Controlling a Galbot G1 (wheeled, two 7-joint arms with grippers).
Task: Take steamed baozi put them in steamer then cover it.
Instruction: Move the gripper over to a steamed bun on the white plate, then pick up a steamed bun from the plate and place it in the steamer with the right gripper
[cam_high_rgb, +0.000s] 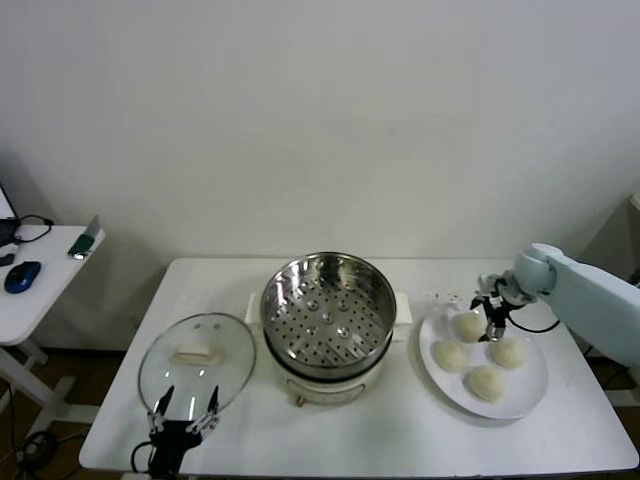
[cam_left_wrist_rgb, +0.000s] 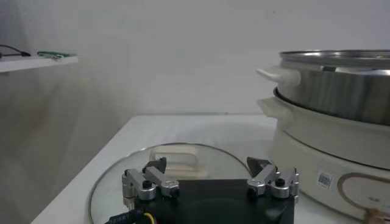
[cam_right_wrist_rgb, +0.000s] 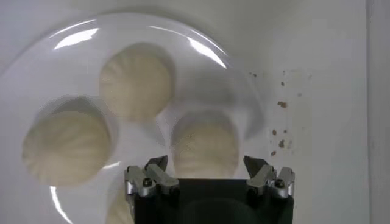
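Tabletop: white, carrying all items.
Steamer: centre, uncovered, perforated tray bare.
Cover: flat on tabletop, just left of steamer.
Plate: right of steamer, holding four steamed baozi.
Right gripper: poised over rear baozi, fingers spread wide, gripping nothing.
Left gripper: near cover's front rim, fingers wide apart, empty.

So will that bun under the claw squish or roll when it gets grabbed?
Probably squishes a little: the bun under the open right gripper looks soft and doughy. It likely won't roll far, sitting flat on the plate. It looks light too.
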